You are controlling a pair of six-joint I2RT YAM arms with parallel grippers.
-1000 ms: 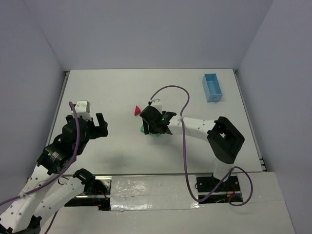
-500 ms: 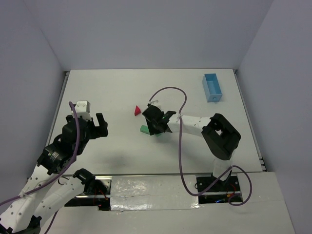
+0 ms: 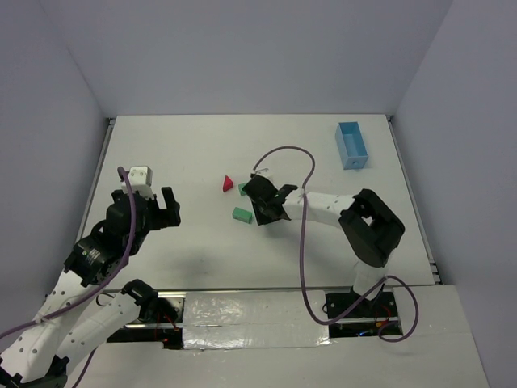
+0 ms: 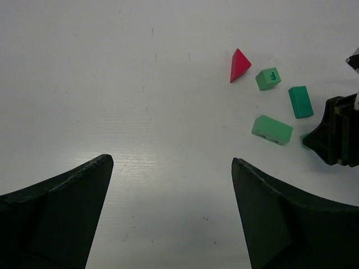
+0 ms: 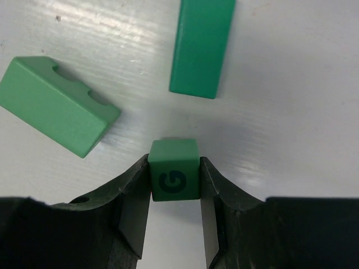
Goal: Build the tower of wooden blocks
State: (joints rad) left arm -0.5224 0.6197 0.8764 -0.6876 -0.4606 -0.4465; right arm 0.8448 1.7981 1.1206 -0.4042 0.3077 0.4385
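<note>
While the left gripper hangs over the left half of the white table, its fingers are spread wide with only bare tabletop between them. It is well apart from the blocks.

Near the middle of the table, the pieces of the tower lie loose in a small cluster, none stacked on another. Furthest left is the red roof-shaped piece, lying on its side. Just beside it to the right, not touching, sits a green cube marked F. A notched green block lies flat nearer the arm bases, with two small cut-outs showing along one edge in the right wrist view. A long green block lies flat to the right of the F cube, close to it but apart.

Right of these, the right gripper is low over the table and pinches a green cube marked G. Both fingers press against opposite sides of the cube, and the letter faces the wrist camera. Whether the cube is resting on the table or raised off it cannot be told. In that view the long block lies just ahead of the held cube and the notched block off to one side, neither touching it.

At the far right a light blue tray sits well apart from the cluster.
</note>
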